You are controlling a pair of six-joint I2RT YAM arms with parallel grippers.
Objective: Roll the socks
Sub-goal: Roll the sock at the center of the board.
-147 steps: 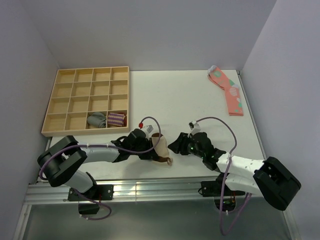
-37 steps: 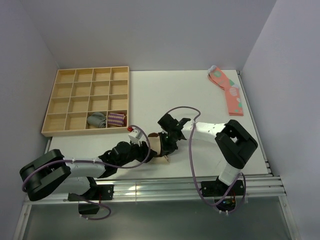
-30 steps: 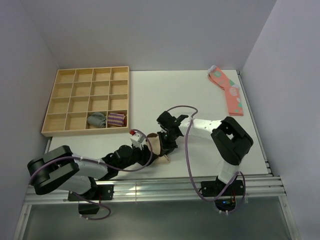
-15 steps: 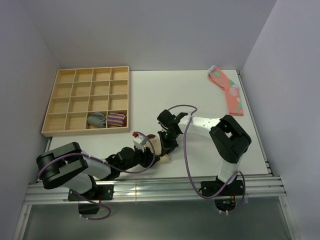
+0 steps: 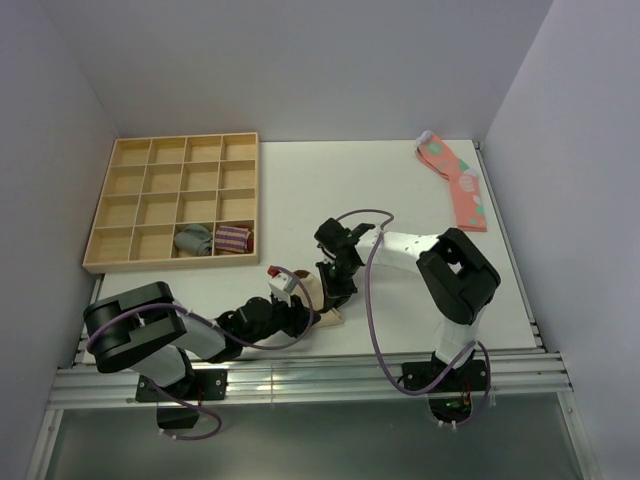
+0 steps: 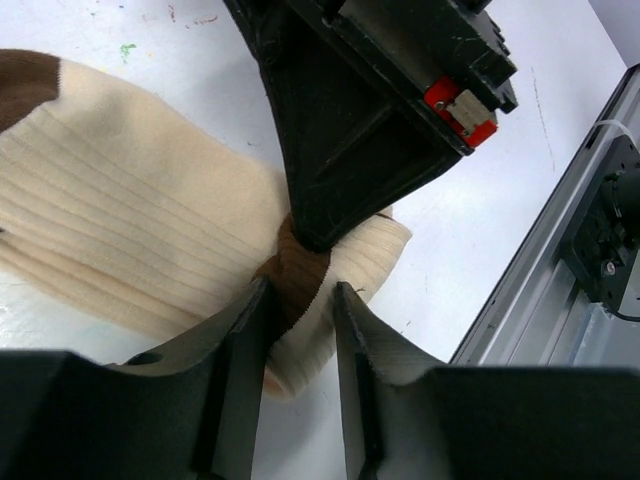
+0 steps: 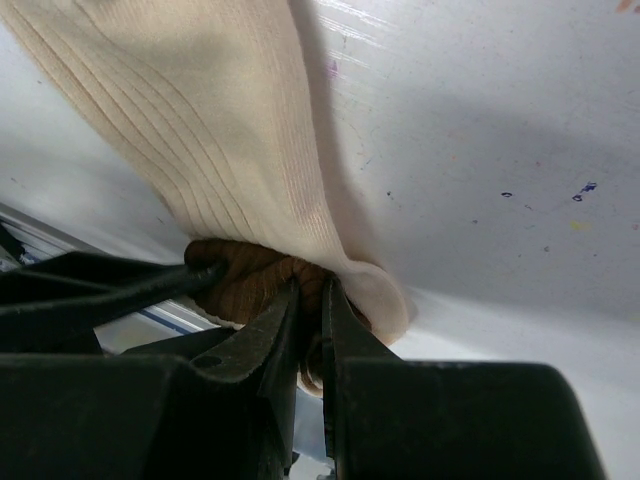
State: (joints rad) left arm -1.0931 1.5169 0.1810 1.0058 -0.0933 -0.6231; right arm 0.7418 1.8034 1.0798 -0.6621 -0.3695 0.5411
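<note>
shows left hand (image 6: 300,300) and right hand (image 7: 310,290) tip to tip, the right clenched on the brown band of the socks (image 6: 130,250), the left still closing, cream length trailing sideways from them.

**Tray and pink pair sit clear of the grippers**

Beyond the left gripper (image 5: 308,312) and off to its left, a wooden tray (image 5: 160,180) of sixteen compartments lies flat on the white desk (image 5: 330,185). In its nearest row a grey rolled sock (image 5: 194,239) sits in the third compartment, and a purple-striped rolled sock (image 5: 233,238) is next door in the corner slot, the one closest to that gripper. Well beyond the right gripper (image 5: 335,293), off to its right, pink socks with green spots (image 5: 455,183) lie flat by the desk's far right corner. On the near side of both grippers, a metal rail (image 5: 320,375) runs along the desk's edge.
</note>
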